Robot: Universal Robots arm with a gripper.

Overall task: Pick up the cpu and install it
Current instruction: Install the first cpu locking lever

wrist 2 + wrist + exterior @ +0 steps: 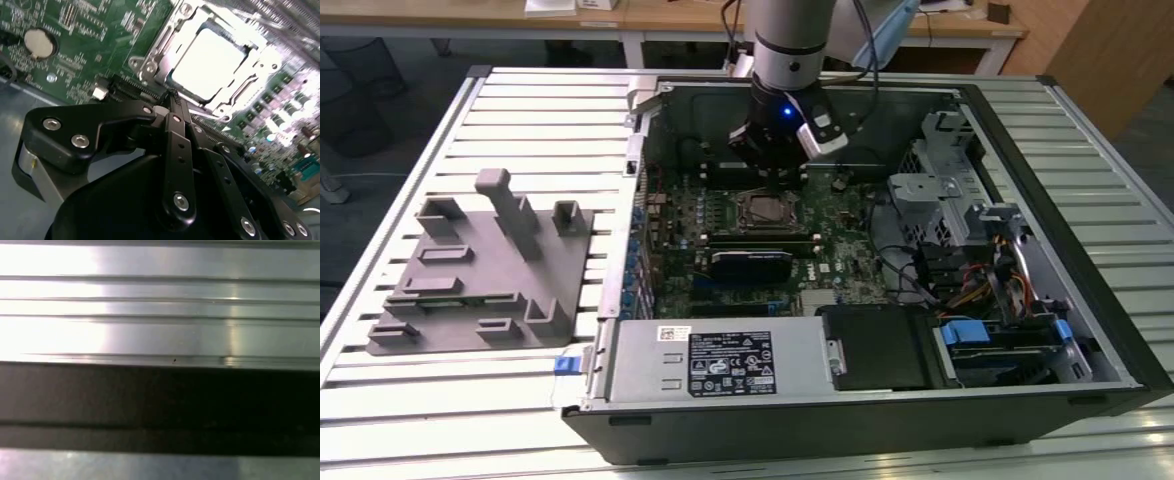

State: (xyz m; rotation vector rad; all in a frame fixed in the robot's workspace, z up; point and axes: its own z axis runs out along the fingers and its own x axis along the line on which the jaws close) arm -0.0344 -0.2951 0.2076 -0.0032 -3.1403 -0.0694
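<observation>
Hovering above the socket, the gripper looks pinched together, empty — cpu seated; install step seemingly finishing.

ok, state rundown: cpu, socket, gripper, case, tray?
cpu: lying flat inside the socket frame, silvery top up.
socket frame: around the cpu, on the green board.
gripper: fingers closed together, holding nothing, just beside the socket.
computer case: lying on its side, side panel off, board exposed.
grey tray: on the table at the exterior view's left, no chip on it.
</observation>
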